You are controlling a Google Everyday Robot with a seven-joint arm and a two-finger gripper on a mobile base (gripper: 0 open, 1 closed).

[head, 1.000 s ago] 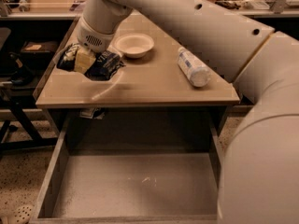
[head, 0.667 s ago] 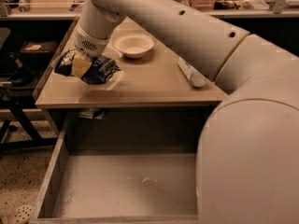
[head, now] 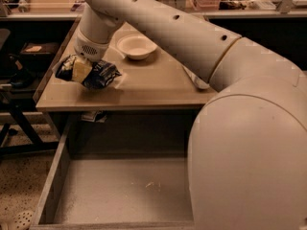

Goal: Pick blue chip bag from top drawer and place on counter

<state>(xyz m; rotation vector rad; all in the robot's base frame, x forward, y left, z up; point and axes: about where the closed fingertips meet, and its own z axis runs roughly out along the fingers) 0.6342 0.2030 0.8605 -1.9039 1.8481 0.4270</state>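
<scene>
1. Big arm point(head: 192, 37) hides top drawer's point(head: 120, 190) rt side + counter's point(head: 153, 85) rt front corner.
2. Clear bottle point(head: 195, 79): mostly behind arm, only a sliver shows.
3. At counter's left, gripper point(head: 80, 70) lets go of blue chip bag point(head: 98, 74); bag's lettering too blurred to read.
4. Drawer front cut off by bottom edge.

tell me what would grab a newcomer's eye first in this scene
The huge white arm fills the right side and sweeps across the top of the view. Its end effector is over the left front part of the counter, letting go of the blue chip bag. In the foreground the top drawer stands pulled open, and a white bowl sits farther back on the counter.
</scene>
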